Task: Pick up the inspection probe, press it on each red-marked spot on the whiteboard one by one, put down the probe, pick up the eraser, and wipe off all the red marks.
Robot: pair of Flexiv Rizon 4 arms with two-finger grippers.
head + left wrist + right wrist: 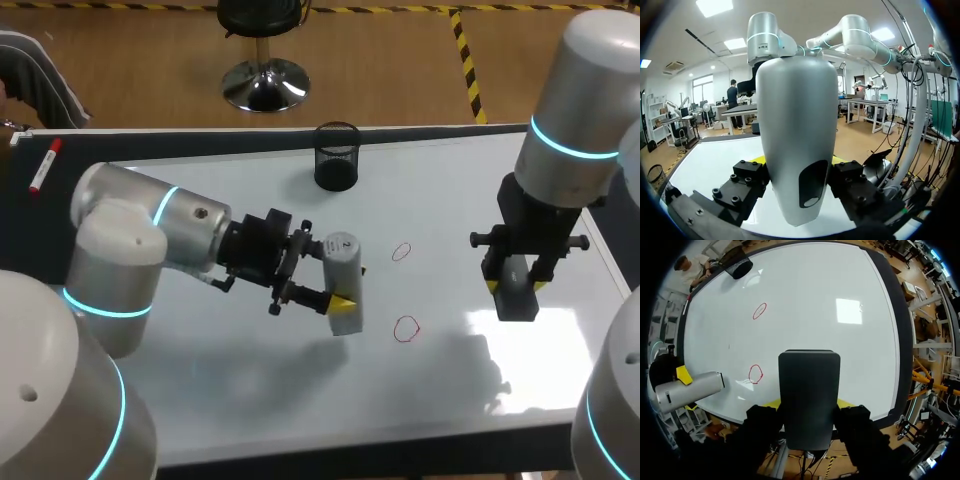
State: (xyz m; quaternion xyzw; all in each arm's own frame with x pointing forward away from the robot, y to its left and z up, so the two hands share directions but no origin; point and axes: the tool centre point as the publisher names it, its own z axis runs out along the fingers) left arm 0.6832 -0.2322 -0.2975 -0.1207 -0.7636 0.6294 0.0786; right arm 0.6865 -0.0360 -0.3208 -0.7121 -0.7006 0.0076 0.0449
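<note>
The inspection probe (343, 280) is a smooth, pale grey cylinder with a rounded, narrowing body. The left wrist view shows a dark oval window low on its side. The left gripper (350, 288) has it clamped between its 2 fingers, with the yellow tips just showing at either side. The probe hangs over the middle of the whiteboard (250, 200), just left of the marks; it does not touch the board.

The far red mark (402, 251) and the near red mark (406, 328) are small hand-drawn loops, one behind the other.

The eraser (515, 292) is a plain black block with rounded corners. The right gripper (517, 285) has its fingers closed on the block's 2 sides, above the right part of the board and well apart from the marks.

The whiteboard lies flat, glossy white, with a patch of glare at its near right. A black mesh cup (337, 157) stands at its far edge. A red marker (42, 166) lies on the dark table strip (20, 200) at the far left.
</note>
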